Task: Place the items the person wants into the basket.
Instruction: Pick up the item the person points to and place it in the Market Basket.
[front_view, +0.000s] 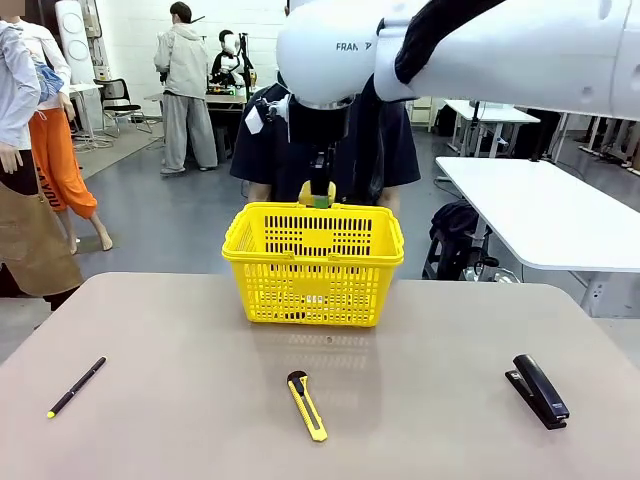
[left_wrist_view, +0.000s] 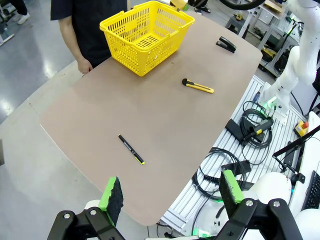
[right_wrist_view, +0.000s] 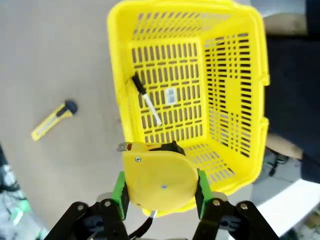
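Right wrist view, item 1: tape measure (right_wrist_view: 157, 175). Small rounded yellow case with a hard shell. Judged compact, fairly weighty for its size, smooth and liable to slip on its curved edge, so best taken on opposite sides. Location: clamped in the right gripper (right_wrist_view: 160, 194), a green pad pressed on either side, poised above one rim of the basket (right_wrist_view: 240, 100)

Item 2: marker (right_wrist_view: 146, 99). Black with a white label; judged light, rigid and prone to roll. Location: lying on the basket floor, the one thing seen inside

Item 3: utility knife (right_wrist_view: 52, 120). Yellow and black, slim, stiff, low-lying; judged best pinched across its narrow width at mid-body. Location: flat on the table (front_view: 150, 330), on the robot's side of the basket and apart from it

Container: basket. Yellow lattice plastic, upright, open-topped; judged light enough to shift if knocked

Left gripper (left_wrist_view: 171, 190): jaws spread wide, grasping nothing, high over the table's edge

Other articles on the table: pen (front_view: 76, 387), stapler (front_view: 538, 390)
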